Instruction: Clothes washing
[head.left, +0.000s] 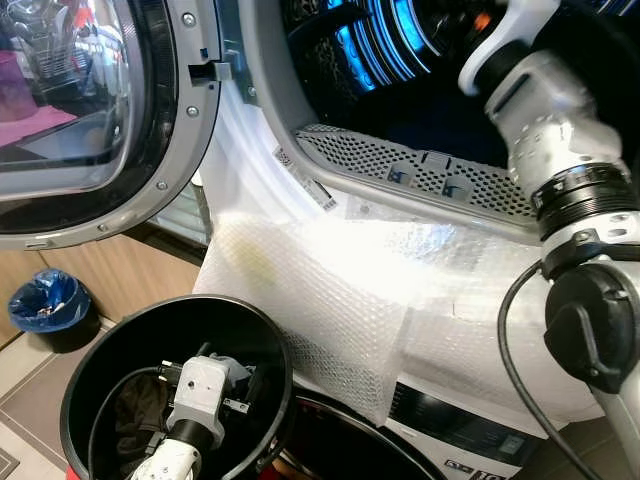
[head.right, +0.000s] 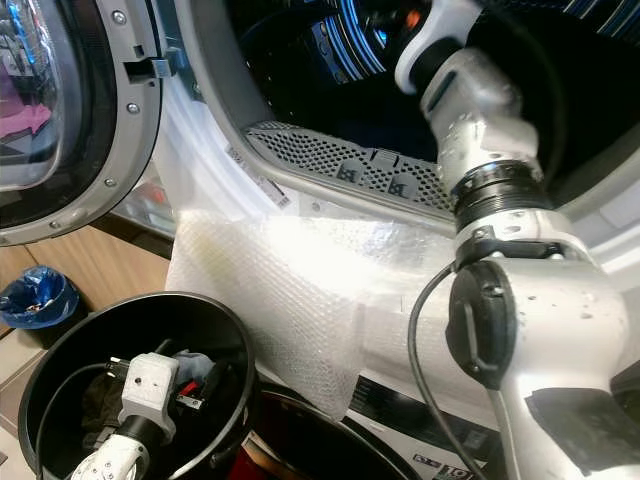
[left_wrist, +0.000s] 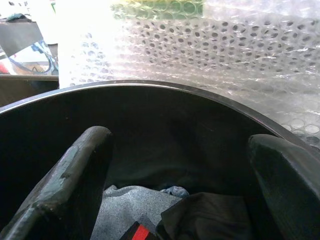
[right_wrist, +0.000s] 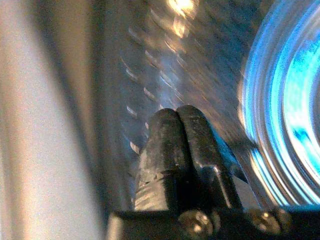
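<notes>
My left gripper (left_wrist: 180, 165) is down inside a black bucket (head.left: 100, 345), open, its two fingers (left_wrist: 75, 175) set wide apart. Below and between them lie a grey garment (left_wrist: 130, 205) and a dark garment (left_wrist: 205, 220); neither finger touches them. From the head I see its wrist (head.left: 205, 385) over dark clothes (head.left: 140, 410) in the bucket. My right arm (head.left: 545, 120) reaches through the washing machine's opening (head.left: 400, 60). Inside the metal drum (right_wrist: 150, 75), my right gripper (right_wrist: 177, 114) is shut, fingertips pressed together with nothing between them.
The round washer door (head.left: 80, 110) stands swung open at the left. Bubble wrap (head.left: 330, 290) drapes over the machine's front, just beyond the bucket. A small bin with a blue bag (head.left: 48, 300) stands on the floor at the left. Another dark container's rim (head.left: 350, 430) sits beside the bucket.
</notes>
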